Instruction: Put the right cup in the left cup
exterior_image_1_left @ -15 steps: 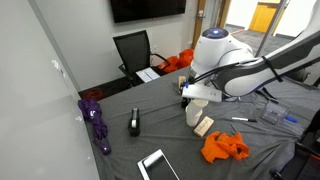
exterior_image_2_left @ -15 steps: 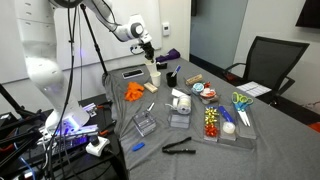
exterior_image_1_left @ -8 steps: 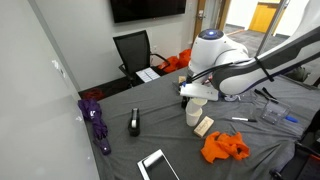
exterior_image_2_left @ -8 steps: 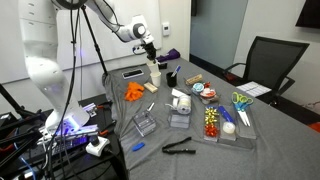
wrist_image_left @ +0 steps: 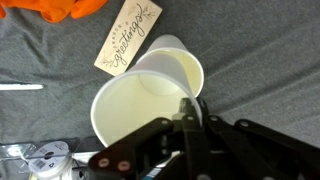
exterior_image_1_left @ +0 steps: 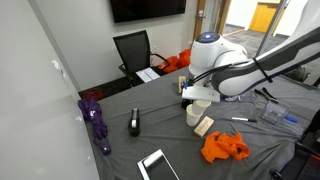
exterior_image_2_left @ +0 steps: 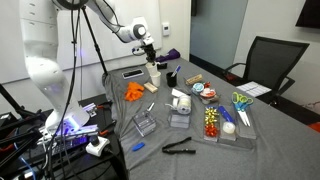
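End effector (wrist_image_left: pixel 188 112), right cup (wrist_image_left: pixel 128 108), left cup (wrist_image_left: pixel 188 62)

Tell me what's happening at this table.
The robot arm's hand grips the right cup by its rim, one finger inside it, and seems to hold it off the grey table. The left cup stands upright just beyond it, next to a printed card. The cups are not yet nested.
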Available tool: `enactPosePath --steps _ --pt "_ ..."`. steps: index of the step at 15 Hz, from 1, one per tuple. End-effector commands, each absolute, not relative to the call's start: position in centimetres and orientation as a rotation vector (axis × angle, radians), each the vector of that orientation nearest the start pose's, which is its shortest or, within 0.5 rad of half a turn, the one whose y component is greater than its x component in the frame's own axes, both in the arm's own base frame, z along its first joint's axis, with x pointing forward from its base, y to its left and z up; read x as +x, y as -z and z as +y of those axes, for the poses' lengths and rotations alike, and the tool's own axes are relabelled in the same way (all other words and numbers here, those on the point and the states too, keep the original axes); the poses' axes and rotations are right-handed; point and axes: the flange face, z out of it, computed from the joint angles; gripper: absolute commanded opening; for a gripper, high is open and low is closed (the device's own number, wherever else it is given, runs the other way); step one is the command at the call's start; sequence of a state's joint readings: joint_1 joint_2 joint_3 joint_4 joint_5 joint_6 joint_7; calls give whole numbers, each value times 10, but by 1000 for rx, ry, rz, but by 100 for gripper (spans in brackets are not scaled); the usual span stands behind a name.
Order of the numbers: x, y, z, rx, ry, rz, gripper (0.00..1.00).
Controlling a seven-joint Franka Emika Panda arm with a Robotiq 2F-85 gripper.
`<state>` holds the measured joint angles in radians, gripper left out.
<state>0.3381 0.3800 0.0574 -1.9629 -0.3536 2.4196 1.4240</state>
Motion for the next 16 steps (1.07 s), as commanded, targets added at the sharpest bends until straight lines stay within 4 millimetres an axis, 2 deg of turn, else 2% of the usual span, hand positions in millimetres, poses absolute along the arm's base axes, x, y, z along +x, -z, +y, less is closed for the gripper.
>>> enactPosePath --steps 1,7,16 --pt "584 -279 240 -2989 364 1230 1" --pt "597 -259 242 -3043 266 1266 1" --pt "618 -246 248 -3030 219 1297 1"
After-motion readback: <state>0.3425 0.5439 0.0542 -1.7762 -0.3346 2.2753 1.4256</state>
